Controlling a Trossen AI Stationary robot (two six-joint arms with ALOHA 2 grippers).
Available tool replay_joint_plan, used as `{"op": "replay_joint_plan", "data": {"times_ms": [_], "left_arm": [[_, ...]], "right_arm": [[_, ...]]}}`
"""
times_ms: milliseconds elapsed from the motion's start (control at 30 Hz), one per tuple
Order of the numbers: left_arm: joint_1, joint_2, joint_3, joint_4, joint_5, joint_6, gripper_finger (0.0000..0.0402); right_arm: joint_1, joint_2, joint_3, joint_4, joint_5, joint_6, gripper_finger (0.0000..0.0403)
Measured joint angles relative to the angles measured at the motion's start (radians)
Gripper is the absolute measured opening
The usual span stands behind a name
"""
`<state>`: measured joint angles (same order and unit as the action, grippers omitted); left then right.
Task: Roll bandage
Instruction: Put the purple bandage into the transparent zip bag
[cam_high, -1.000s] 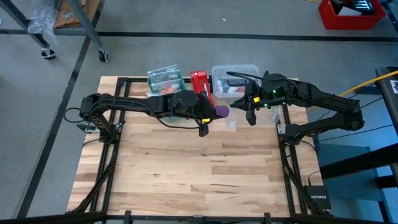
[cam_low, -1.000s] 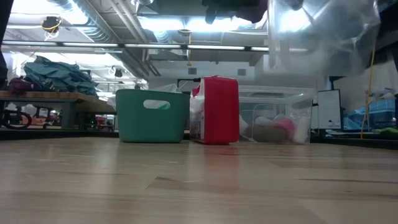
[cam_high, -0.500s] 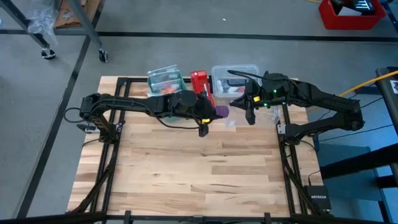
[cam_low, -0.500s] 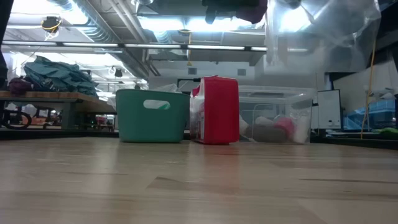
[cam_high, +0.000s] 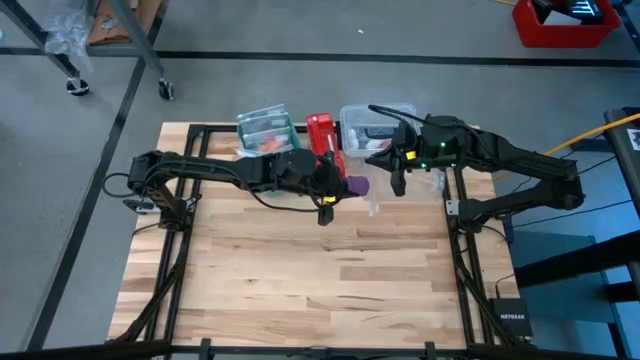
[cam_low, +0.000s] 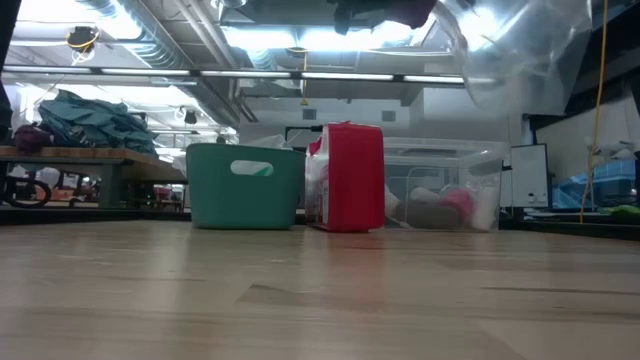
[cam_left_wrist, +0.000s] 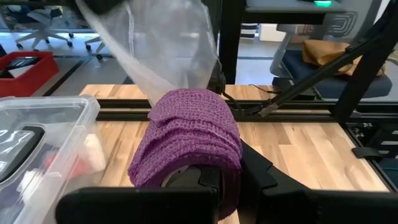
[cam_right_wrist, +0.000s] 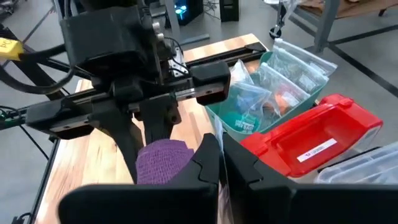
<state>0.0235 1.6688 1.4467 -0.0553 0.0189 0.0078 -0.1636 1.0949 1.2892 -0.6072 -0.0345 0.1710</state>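
1. bandage (cam_left_wrist: 189, 140), a purple coil, could slacken or slip out: the clear bag (cam_left_wrist: 165, 46) touches it, so a tug there might drag the outer wrap loose.
2. bandage sits clamped in the closed left end effector (cam_high: 338, 186), raised above the tabletop (cam_high: 300, 270) just in front of the red box (cam_high: 322, 132).
3. right end effector (cam_right_wrist: 219, 163), closed and pinching the bag, is just beside the coil.

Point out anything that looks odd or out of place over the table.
A clear plastic bag hangs in the air from the right hand, trailing off the purple bandage that the left hand holds shut on. The bandage looks loosely bunched, not neatly coiled. The boxes at the back look undisturbed.
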Motion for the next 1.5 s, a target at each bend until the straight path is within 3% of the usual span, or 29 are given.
{"op": "replay_joint_plan", "data": {"times_ms": [300, 667, 867, 1100, 1233, 1367, 1500], "left_arm": [[0.023, 0.000, 0.000, -0.015, -0.070, 0.000, 0.0008], [0.009, -0.027, 0.002, -0.362, -0.075, -0.037, 0.0008], [-0.029, -0.018, 0.001, -0.500, -0.075, -0.047, 0.0008], [-0.055, -0.017, 0.001, -0.548, -0.075, -0.074, 0.0008], [-0.060, -0.017, -0.003, -0.572, -0.075, -0.100, 0.0008], [-0.061, -0.017, -0.058, -0.526, -0.073, -0.146, 0.0008], [-0.061, -0.010, -0.143, -0.468, -0.072, -0.215, 0.0008]], "right_arm": [[0.001, 0.006, -0.001, -0.066, -0.142, 0.032, 0.0005], [0.001, -0.173, -0.018, -0.115, -0.111, 0.091, 0.0005], [0.001, -0.321, -0.173, -0.019, -0.059, 0.165, 0.0005], [0.001, -0.551, -0.549, 0.362, -0.055, 0.276, 0.0005], [0.001, -0.647, -0.793, 0.708, -0.083, 0.347, 0.0005], [0.001, -0.659, -1.001, 1.053, -0.116, 0.396, 0.0005], [0.001, -0.636, -1.123, 1.228, -0.112, 0.417, 0.0005]]}}
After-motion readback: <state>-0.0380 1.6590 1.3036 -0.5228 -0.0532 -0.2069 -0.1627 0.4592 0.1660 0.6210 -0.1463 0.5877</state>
